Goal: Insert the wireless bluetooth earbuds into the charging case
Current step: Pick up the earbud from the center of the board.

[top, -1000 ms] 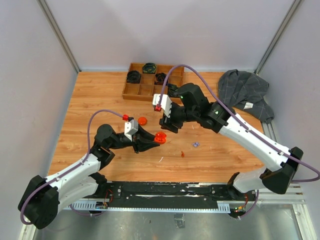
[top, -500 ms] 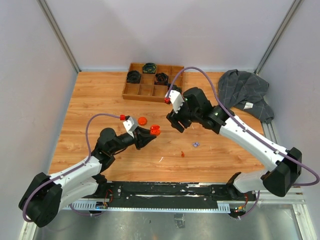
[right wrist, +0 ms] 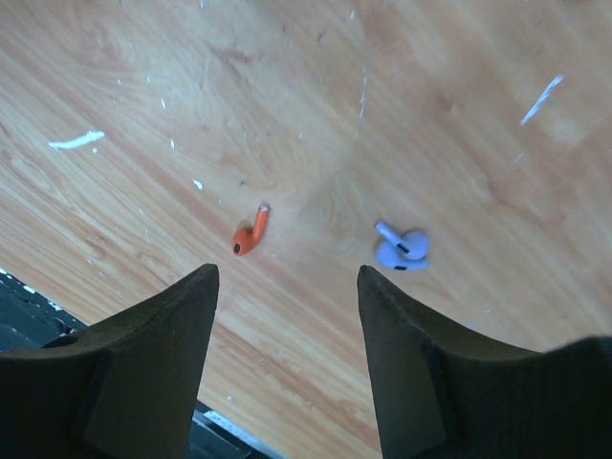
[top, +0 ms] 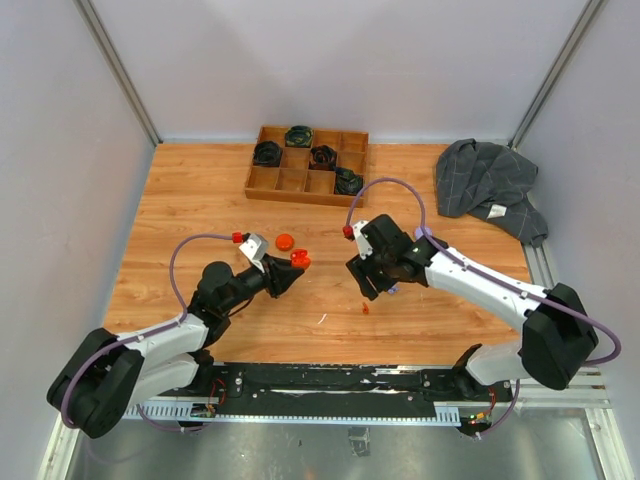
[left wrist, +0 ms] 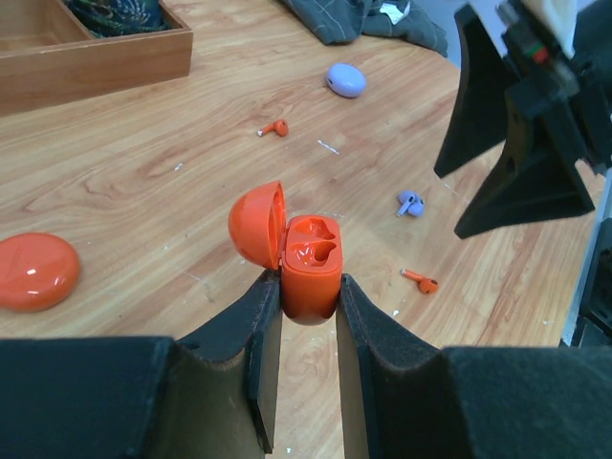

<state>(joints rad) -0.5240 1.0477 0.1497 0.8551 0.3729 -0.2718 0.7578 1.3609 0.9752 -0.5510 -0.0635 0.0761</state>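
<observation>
Right gripper (right wrist: 287,287), jaws apart and empty over the orange earbud (right wrist: 249,232), may close off-centre and flick it away or snag the nearby lavender earbuds (right wrist: 402,249) instead.

We see a glossy orange plastic case (left wrist: 311,273), matt black left tool fingers (left wrist: 256,330), smooth wood-grain table (left wrist: 143,163) w/ slight sheen, grey cloth (top: 490,180).

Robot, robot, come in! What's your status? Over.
Left end effector shut on open orange plastic charging case, sockets empty. Right end effector open above small orange plastic earbud. Pale lavender earbuds lie beside it, together.
</observation>
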